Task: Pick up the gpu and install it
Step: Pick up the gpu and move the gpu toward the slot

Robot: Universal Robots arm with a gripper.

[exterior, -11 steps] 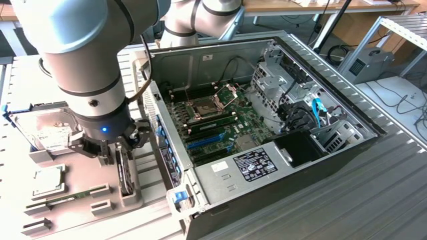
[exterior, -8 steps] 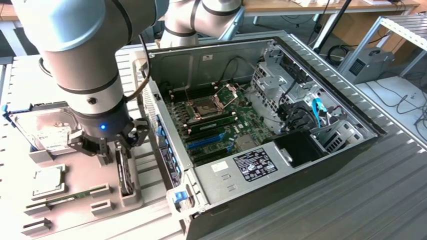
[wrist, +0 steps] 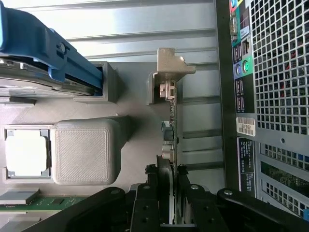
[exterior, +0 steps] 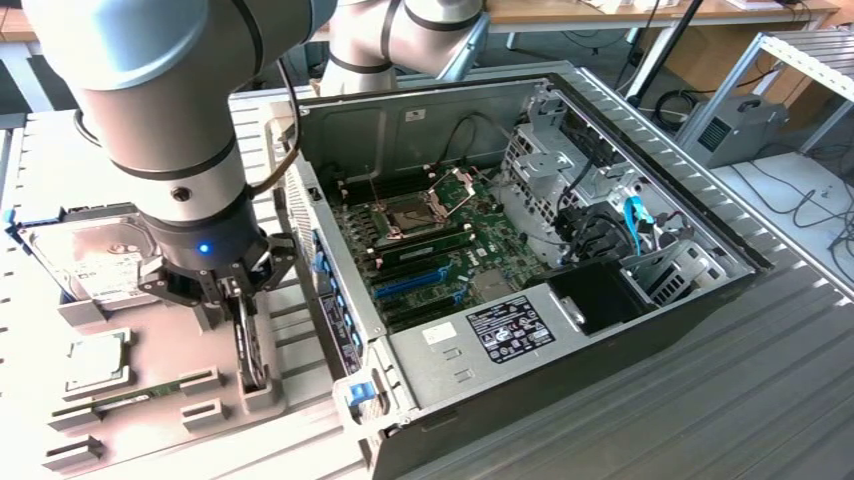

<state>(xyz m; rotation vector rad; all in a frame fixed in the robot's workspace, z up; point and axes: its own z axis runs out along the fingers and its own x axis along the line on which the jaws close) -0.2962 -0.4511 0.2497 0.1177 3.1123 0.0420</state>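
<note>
**Tool** (wrist: 166, 170): on the arm's end, pointing straight down, set astride the gpu (wrist: 173, 121). It pinches the card.

**Gpu**: directly beneath the tool, standing on edge in the grey holder plate (exterior: 160, 330). The black fan lies within the tool's span. The metal end bracket (wrist: 170, 65) is at the end farthest from the tool and sits in a grey support.

**Computer case** (exterior: 561, 330): open, just beside the tool, with the motherboard (exterior: 441, 250) exposed.

**Hard drive** (exterior: 94, 265): near the tool, on the side away from the case, white label facing sideways.

**Processor chip** (exterior: 96, 360) and **memory stick** (exterior: 134, 395): on the same plate, also on the tool's side away from the case.

**Counter** (exterior: 774, 340): ribbed metal, carrying the case and the plate.
</note>
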